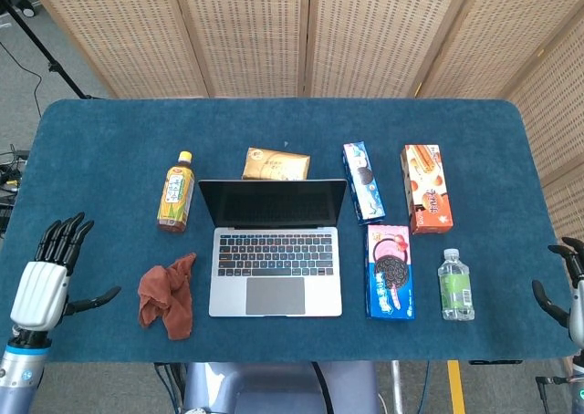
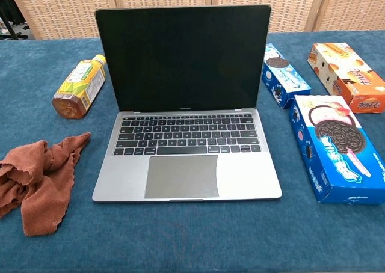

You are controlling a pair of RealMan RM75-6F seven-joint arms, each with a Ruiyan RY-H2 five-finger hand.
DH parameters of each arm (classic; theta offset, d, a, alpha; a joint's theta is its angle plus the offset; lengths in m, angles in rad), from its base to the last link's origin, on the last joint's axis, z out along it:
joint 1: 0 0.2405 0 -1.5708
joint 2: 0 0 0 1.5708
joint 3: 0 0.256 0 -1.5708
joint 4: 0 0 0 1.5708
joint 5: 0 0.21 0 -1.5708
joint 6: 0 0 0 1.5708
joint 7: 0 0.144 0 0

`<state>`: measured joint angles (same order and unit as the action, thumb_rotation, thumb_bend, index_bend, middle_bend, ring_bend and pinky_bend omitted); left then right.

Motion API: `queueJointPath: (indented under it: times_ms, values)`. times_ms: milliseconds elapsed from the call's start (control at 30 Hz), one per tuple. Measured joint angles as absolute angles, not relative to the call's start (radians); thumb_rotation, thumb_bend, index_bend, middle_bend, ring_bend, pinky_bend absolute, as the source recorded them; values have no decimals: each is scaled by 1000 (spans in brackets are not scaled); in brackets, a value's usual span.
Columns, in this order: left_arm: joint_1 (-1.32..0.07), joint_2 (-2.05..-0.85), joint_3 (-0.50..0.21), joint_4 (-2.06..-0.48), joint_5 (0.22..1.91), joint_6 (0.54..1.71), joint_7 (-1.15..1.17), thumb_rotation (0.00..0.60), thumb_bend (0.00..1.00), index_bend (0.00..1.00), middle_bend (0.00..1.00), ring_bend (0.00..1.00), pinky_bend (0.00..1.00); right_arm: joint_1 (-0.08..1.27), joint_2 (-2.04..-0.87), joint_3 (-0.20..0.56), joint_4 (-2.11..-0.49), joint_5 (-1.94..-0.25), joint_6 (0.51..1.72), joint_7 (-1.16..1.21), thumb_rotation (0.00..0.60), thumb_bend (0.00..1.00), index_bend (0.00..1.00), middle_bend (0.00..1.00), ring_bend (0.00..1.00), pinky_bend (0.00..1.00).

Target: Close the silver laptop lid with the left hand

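Observation:
The silver laptop (image 1: 275, 273) (image 2: 186, 171) stands open in the middle of the blue table, its dark screen (image 1: 272, 203) (image 2: 182, 58) upright and facing me. My left hand (image 1: 47, 279) hovers at the table's front left corner, well left of the laptop, fingers spread and empty. My right hand (image 1: 568, 286) shows only partly at the right edge of the head view, fingers apart, holding nothing. Neither hand appears in the chest view.
A brown cloth (image 1: 168, 294) (image 2: 36, 180) lies just left of the laptop, a tea bottle (image 1: 176, 193) (image 2: 79, 86) behind it. A tan packet (image 1: 276, 165) lies behind the lid. Cookie boxes (image 1: 390, 270) (image 1: 361, 181) (image 1: 426, 187) and a water bottle (image 1: 454, 284) lie to the right.

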<state>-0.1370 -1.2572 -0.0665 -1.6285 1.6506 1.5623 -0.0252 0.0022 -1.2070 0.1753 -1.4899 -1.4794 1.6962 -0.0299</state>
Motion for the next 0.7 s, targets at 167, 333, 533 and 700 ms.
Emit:
queueJointPath:
  times_ms: [167,333,533,700]
  values:
    - [-195,-1228,-103,-1670,1634,1497,-50,455,34,85,0,0,0,3,-1208,174,-1490,-1481,1695,-31,600,288,297,244,367,249]
    - [-258,-1208,-142,-1699,1613,1426,-40,443,22,85,0,0,0,4,-1207,176,-1489,-1479,1694,-30,600,288,297,244,367,249]
    - [-338,-1194,-190,-1709,1563,1326,-43,418,11,85,0,0,0,3,-1208,175,-1489,-1479,1694,-33,600,289,297,244,367,249]
    - [-410,-1185,-223,-1688,1530,1233,-88,418,11,85,0,0,0,4,-1208,176,-1489,-1476,1691,-35,600,288,296,244,367,249]
